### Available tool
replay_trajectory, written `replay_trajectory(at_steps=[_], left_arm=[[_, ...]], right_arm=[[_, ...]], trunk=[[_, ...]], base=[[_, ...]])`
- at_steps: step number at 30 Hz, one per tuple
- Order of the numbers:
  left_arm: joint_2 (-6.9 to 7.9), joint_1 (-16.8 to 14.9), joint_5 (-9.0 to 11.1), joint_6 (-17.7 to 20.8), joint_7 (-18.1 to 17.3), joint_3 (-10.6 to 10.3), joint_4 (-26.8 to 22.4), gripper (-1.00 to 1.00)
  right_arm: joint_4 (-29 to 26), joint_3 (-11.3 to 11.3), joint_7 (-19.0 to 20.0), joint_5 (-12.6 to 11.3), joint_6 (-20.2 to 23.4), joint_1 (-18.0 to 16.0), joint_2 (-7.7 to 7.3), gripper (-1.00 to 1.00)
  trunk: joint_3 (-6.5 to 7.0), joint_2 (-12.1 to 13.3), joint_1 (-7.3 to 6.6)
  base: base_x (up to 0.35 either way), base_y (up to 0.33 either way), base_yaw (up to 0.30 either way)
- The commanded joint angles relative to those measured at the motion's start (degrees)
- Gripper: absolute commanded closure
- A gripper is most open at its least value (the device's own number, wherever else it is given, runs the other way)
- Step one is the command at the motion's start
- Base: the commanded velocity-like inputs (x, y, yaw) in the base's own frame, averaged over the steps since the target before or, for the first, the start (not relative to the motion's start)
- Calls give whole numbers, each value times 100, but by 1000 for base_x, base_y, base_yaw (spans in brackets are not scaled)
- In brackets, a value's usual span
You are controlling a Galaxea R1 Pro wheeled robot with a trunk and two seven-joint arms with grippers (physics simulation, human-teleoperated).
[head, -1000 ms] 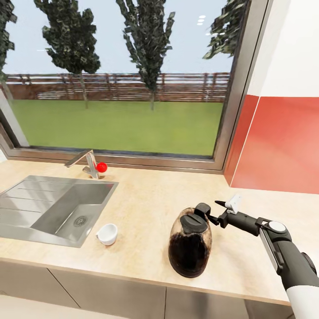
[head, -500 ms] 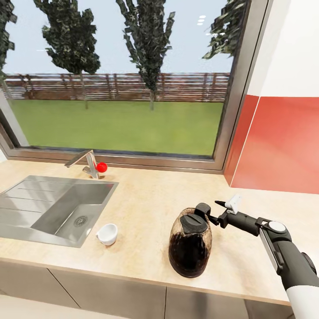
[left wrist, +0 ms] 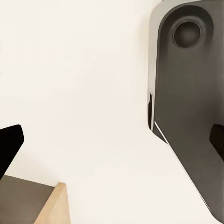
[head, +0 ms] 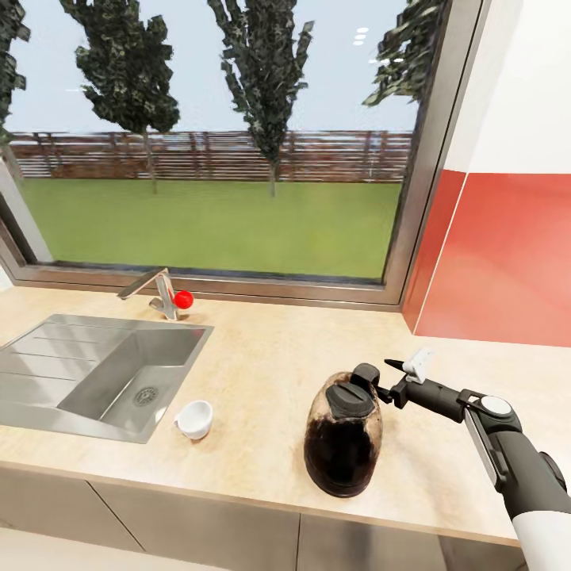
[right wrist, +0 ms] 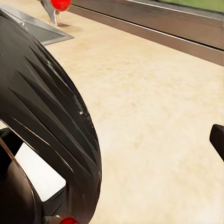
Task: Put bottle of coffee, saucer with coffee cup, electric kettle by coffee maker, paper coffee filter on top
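Just one electric kettle on the kitchen countertop, one coffee cup, right tool open at the kettle's handle.

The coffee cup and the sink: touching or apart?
Apart. The head view shows bare countertop between the coffee cup and the sink rim.

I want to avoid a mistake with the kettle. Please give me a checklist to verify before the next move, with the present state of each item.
1. Electric kettle stands upright on the kitchen countertop: ok.
2. Right hand is at the kettle's top rear: ok.
3. Right hand has a firm grip on the kettle: not ok.
4. Coffee cup stands apart from the kettle, beside the sink: ok.
5. Coffee cup sits on a saucer: not ok.
6. Countertop between kettle and red wall is free: ok.
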Motion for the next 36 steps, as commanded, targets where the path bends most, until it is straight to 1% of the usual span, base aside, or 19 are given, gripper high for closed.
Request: replay_trajectory(at_steps=[1,14,15,36], left_arm=[[0,-5,-58,16,17,26,2,-100],[0,-4,-18,15,17,25,2,-100],[0,-4,-17,15,17,25,2,-100],[8,-4,-23,0,-13,9,11,-100]], right_arm=[[-10,-12,33,21,45,-5,3,-100],[-11,-12,33,20,39,-5,10,-100],[-12,-12,33,19,38,-5,10,100],[-62,6,17,15,41,-5,54,100]], trunk=[[-11,-10,3],[-11,-10,3],[-11,-10,3],[-11,-10,3]], base=[[0,2,0],[0,0,0],[0,0,0],[0,0,0]])
